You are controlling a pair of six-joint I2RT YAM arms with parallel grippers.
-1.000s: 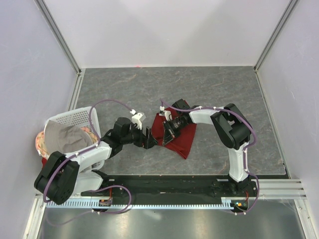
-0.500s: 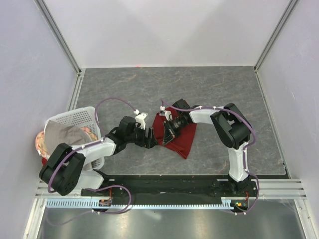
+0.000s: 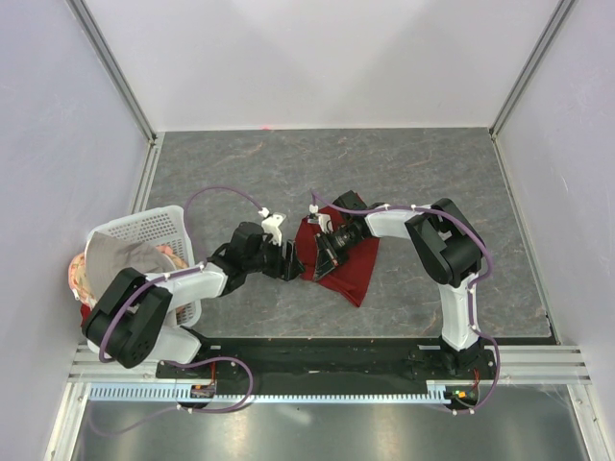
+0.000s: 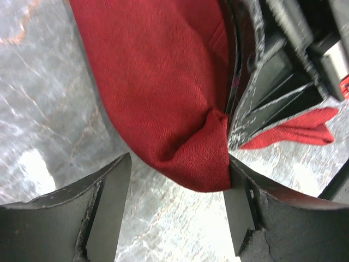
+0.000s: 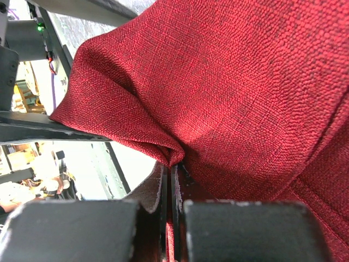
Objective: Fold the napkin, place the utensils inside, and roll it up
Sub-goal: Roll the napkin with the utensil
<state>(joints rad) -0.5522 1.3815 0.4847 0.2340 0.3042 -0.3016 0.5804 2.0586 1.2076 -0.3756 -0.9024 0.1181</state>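
Two robot arms meet over a maroon napkin (image 3: 351, 274) lying rumpled and partly doubled at the centre of the overhead view, on a grey marbled table (image 3: 432, 173). The right gripper (image 3: 322, 252), reaching in from the right of frame, is clamped tight on a raised ridge of the cloth. Its wrist camera shows the fabric pinched between pressed-together fingers (image 5: 155, 191). The left gripper (image 3: 291, 261), coming from the lower left, stands with its jaws apart, one finger (image 4: 106, 204) on each side of a rounded, folded corner of the napkin. The far finger appears to touch the fabric; nothing is gripped on that side yet.

Folding looks to be the step in hand, with the cloth not yet a neat shape. The next move likely calls for the left jaws to close squarely on that thick corner, catching every layer, so both arms can draw the fold over and lay it flat. No cutlery shows in any view, so placing and rolling appear to lie ahead.

At the left edge of the overhead view, a white perforated basket (image 3: 144, 223) holds a grey-beige cloth (image 3: 120, 264) that spills over its near rim. A pinkish-orange object (image 3: 75, 274) peeks out beside the cloth, too hidden to name.
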